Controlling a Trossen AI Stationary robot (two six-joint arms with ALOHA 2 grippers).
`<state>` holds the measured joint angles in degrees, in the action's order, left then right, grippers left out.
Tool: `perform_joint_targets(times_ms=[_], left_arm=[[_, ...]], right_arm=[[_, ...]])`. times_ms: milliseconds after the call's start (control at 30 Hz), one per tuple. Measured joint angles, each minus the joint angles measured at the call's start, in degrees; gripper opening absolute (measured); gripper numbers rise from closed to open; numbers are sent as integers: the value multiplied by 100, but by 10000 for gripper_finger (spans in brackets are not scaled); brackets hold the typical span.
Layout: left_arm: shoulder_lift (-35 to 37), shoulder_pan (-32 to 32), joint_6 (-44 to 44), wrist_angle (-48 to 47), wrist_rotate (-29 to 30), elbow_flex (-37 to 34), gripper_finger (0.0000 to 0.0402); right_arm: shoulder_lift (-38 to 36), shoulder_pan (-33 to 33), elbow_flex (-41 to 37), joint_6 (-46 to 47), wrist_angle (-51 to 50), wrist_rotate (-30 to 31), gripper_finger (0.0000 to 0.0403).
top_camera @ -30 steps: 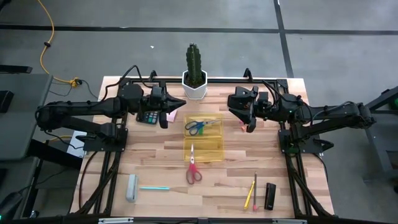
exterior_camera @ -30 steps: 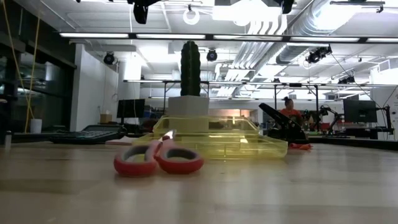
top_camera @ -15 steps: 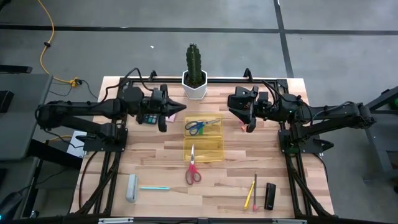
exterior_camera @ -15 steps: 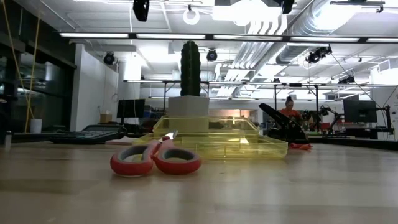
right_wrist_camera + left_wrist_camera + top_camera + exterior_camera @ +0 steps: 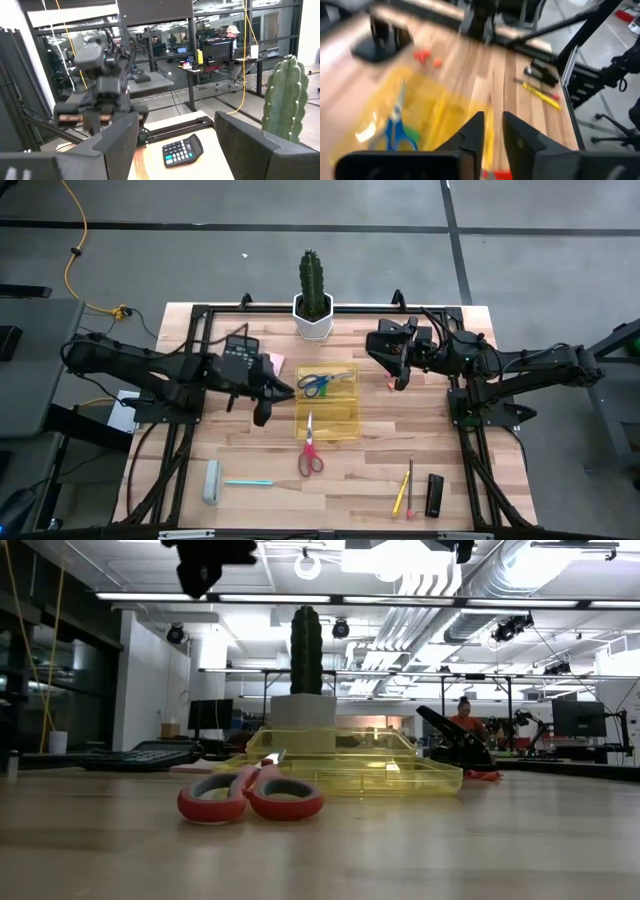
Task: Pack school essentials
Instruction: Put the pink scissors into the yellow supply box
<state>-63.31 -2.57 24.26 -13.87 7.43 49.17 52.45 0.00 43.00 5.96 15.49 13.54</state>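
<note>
Your left gripper hung above the table just left of the yellow tray, fingers slightly apart and empty. Your right gripper waited near the far right, fingers wide. Blue scissors lay in the tray; red scissors lay across its near edge.

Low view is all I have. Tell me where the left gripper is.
Observer: The left gripper hangs over the table at the left edge of the yellow tray, holding nothing.
Operator: Report what is in that tray.
Observer: Blue scissors lie in its far half.
Operator: Locate the pencils.
Observer: Two pencils lie near the table's front right, next to a black block.
</note>
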Motion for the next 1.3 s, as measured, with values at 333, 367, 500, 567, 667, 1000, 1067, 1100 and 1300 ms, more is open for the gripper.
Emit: perform_joint_targets(times_ms=[333,367,500,567,667,1000,1067,1100,1300], left_arm=[[-986,-651,1799,-446,255,0,207],[-1047,-677,1951,-542,251,0,217],[-1196,-725,2242,-910,-122,-4,239],[-1236,-723,2200,-916,-428,0,240],[-1239,-723,2116,-851,-715,0,239],[-1318,-778,4083,-840,-300,2,241],[-1365,-917,4674,-930,5,-6,241],[-1422,-1007,4995,-865,180,-1,241],[-2054,-1495,6602,-198,552,13,241]], right_arm=[[0,-1,0,7,-35,3,254],[0,2,0,37,-35,27,254],[0,2,0,283,-33,293,254],[0,2,0,307,-33,425,254],[-2,1,0,354,-35,588,254],[-2,-1,0,429,-185,737,254],[-2,-1,0,423,-302,737,254],[-2,-1,0,422,-354,737,254],[-1,-1,4,386,-632,727,254]])
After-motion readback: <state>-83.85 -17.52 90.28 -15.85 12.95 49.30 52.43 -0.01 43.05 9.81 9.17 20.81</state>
